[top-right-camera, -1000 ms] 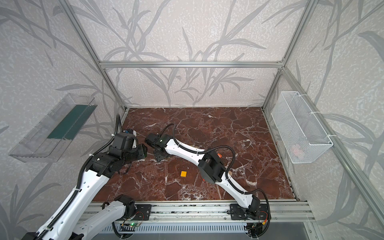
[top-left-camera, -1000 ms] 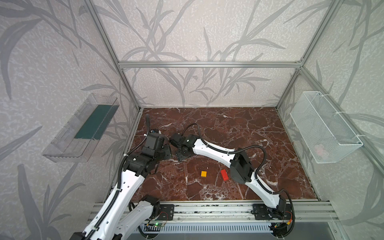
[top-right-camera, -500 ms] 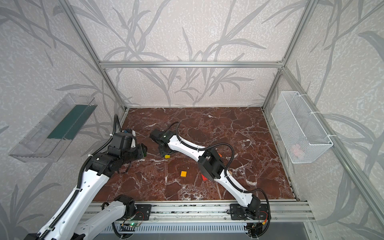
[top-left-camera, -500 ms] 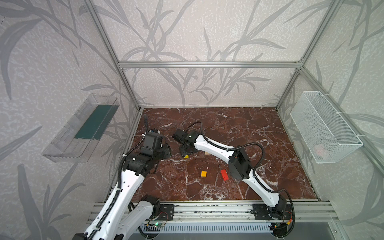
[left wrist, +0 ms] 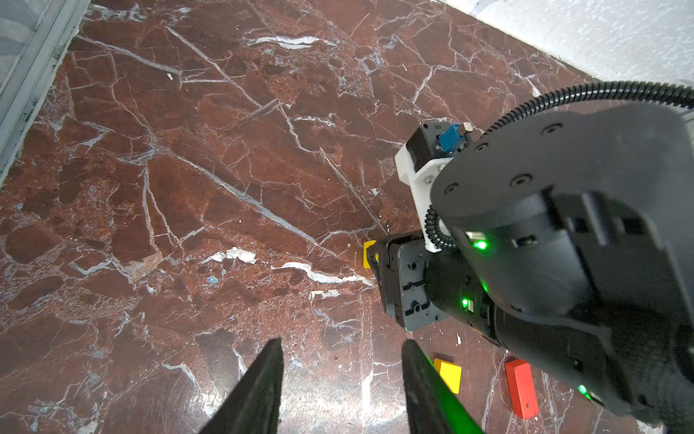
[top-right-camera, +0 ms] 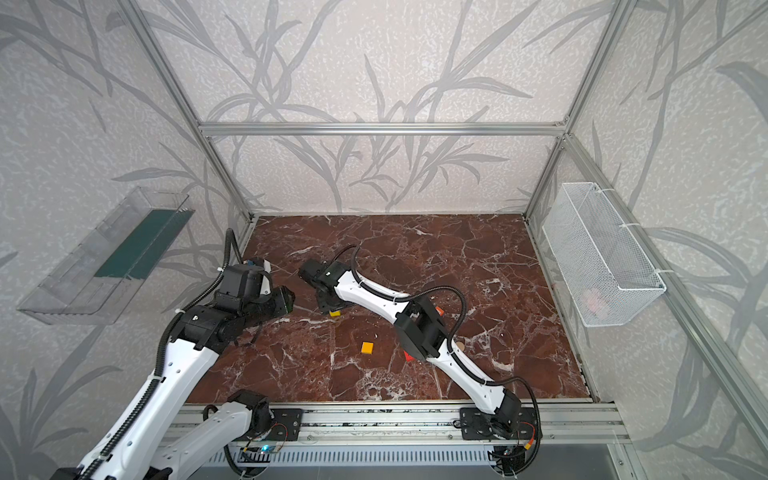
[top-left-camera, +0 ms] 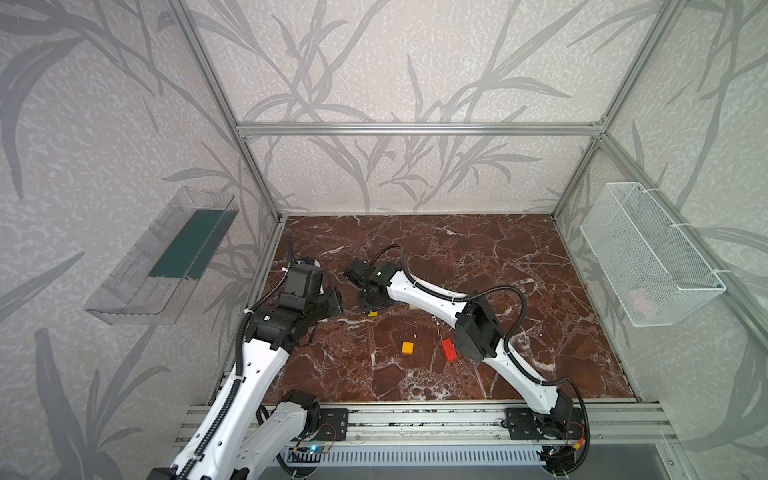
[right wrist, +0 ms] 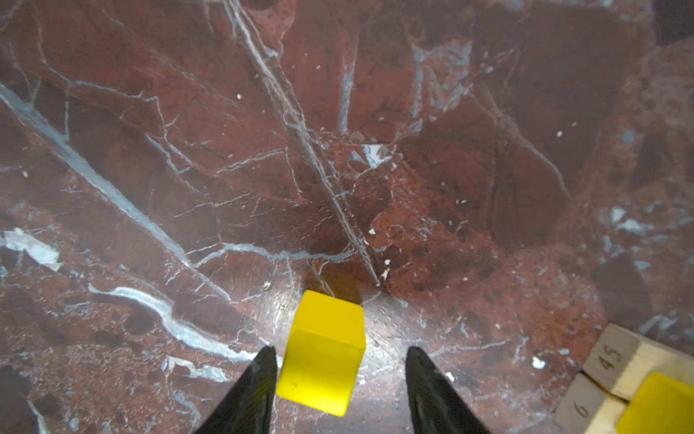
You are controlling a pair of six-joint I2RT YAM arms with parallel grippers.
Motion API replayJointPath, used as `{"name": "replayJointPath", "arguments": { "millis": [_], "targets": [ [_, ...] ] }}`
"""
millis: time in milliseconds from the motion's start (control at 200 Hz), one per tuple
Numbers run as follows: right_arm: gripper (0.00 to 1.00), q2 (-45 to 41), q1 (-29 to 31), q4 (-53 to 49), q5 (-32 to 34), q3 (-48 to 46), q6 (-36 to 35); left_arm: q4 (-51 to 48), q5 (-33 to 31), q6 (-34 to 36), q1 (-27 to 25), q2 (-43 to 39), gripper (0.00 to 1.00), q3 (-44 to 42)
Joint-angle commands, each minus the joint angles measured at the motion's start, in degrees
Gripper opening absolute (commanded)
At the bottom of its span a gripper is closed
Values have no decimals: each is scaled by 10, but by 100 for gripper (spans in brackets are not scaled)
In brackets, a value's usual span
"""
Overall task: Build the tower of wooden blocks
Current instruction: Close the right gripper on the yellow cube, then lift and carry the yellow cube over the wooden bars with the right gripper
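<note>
Right fingers [right wrist: 251, 394] parted astride yellow cube [right wrist: 323, 357] on bench [right wrist: 263, 150], gap on one side, left fingers [left wrist: 263, 387] parted, empty

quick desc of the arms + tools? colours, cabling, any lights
The left arm and right arm match: white links, black joint housings, black corrugated conduit looped along the outside. The left tool and right tool each end in two black tapered fingers. Small green lights glow on the right arm's wrist housing.

left arm [top-left-camera: 258, 365] was white with black joints | ribbed black cable [top-left-camera: 237, 353] ran along it | right arm [top-left-camera: 424, 293] matched | green lights [left wrist: 480, 245] glowed | left pincer [left wrist: 341, 341] was black, its tips pointed
</note>
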Motion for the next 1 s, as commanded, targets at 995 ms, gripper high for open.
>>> {"name": "replayJointPath", "arguments": {
  "millis": [995],
  "targets": [
    [15,-14,6,-20,-19,21,7,8,15,0,10,-4,50,-12]
  ]
}}
